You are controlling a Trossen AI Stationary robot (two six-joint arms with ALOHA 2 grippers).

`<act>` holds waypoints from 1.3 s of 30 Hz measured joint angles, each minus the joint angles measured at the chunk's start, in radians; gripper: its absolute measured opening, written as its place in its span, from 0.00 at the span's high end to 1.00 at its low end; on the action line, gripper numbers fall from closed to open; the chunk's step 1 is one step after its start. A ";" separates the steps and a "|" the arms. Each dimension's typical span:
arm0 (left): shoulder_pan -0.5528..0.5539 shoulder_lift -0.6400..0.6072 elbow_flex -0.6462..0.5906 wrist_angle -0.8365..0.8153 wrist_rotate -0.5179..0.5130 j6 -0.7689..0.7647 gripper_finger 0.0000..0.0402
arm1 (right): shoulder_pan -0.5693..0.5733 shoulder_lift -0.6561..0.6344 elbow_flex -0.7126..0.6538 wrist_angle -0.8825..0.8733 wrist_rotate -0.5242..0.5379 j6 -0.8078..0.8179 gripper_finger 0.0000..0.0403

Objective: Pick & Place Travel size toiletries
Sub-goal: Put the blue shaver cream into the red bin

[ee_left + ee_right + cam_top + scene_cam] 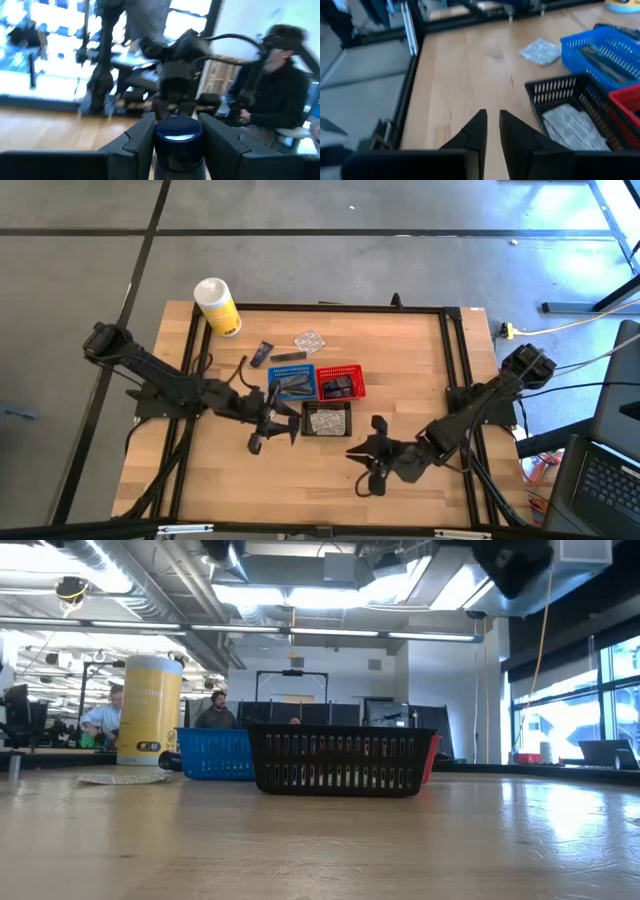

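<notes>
My left gripper [270, 428] hangs over the table just left of the black basket [327, 420], shut on a dark navy tube [177, 142]. My right gripper [492, 117] hovers near the table's front, right of that basket, its fingers a narrow gap apart with nothing between them. On the table behind the baskets lie a navy tube [262, 354], a slim grey tube [287, 357] and a clear crinkly packet [310, 340]. The blue basket [292, 384] holds grey tubes, the red basket [341, 383] small black pieces, and the black one a crinkly packet [575, 127]. My left gripper pinches the navy tube between its two fingers, one on each side, just below the round cap end [177, 131]. The fingers point about level. The tube is lifted clear of the table; its lower part is hidden below the frame.
A white-and-yellow canister [217, 306] stands at the far left corner. A black frame rail [452, 350] runs round the wooden table top [400, 350]. Bare wood lies right of the baskets and along the front. A seated person [280, 90] shows beyond the table.
</notes>
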 joint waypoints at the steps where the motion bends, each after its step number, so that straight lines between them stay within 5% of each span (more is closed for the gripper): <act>1: 0.009 0.000 0.000 0.020 0.036 0.026 0.65 | -0.009 0.000 0.000 0.022 0.000 0.000 0.86; 10: 0.066 0.001 0.000 0.138 0.355 0.183 0.65 | -0.074 0.027 0.000 0.230 -0.096 -0.099 0.80; 16: 0.077 0.003 0.000 0.221 0.596 0.181 0.65 | -0.124 0.087 0.000 0.431 -0.275 -0.199 0.75; 26: 0.077 0.138 0.091 0.258 0.688 0.215 0.65 | -0.175 0.154 0.000 0.687 -0.407 -0.276 0.64; 39: 0.122 0.300 0.245 0.260 0.822 0.211 0.65 | -0.181 0.160 0.000 0.701 -0.453 -0.316 0.55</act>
